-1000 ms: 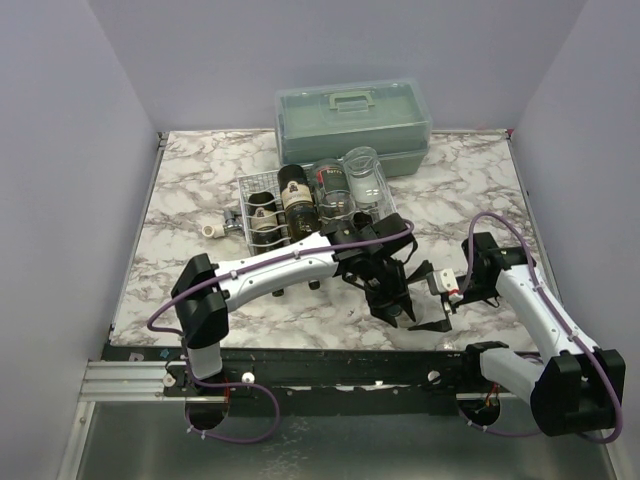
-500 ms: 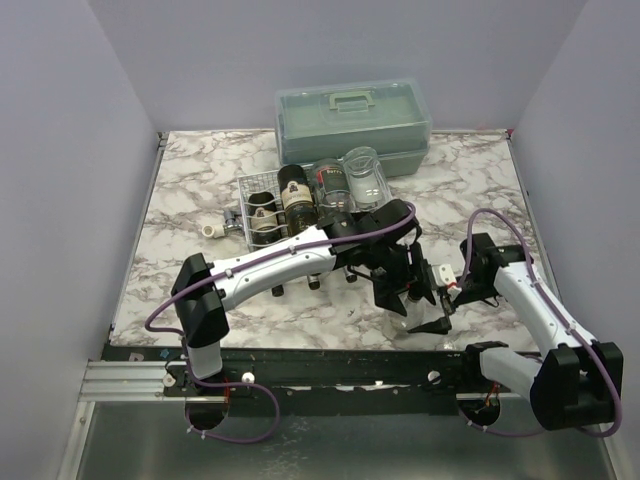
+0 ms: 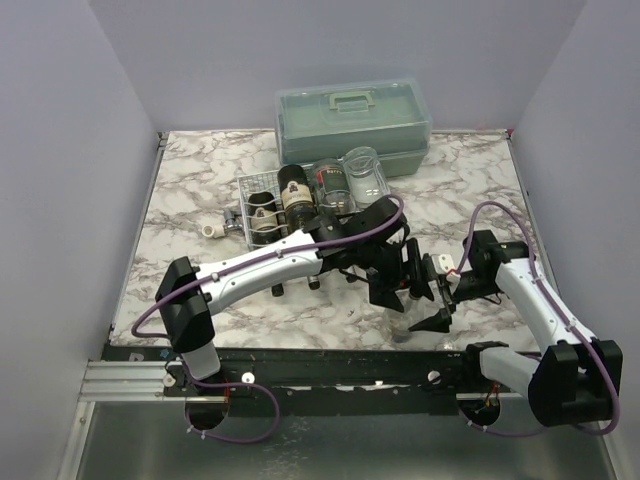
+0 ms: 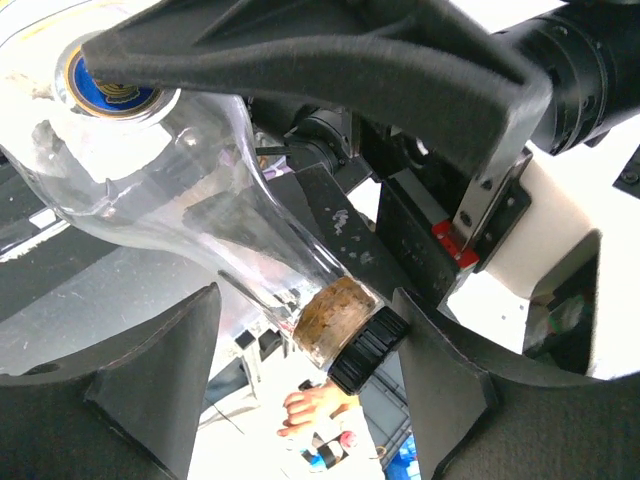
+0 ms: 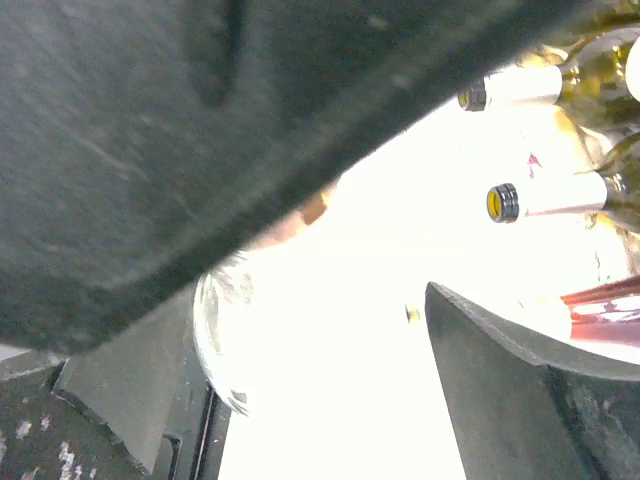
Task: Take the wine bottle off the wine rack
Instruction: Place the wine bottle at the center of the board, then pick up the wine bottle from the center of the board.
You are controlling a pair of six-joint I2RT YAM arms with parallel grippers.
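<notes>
Bottles point(image 3: 295, 195) lie on the wine rack point(image 3: 255, 185) on the table point(image 3: 200, 180), seen from above; one clear wine bottle point(image 3: 400, 328) sits off it near the front edge, between left gripper point(image 3: 400, 290) and right gripper point(image 3: 440, 305). Left wrist: gripper point(image 4: 305, 298) loose around its corked neck. Right wrist: gripper point(image 5: 380, 240) spread wide, holding nothing.

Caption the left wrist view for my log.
Clear corked bottle inside the open left claw, right arm close behind.
</notes>
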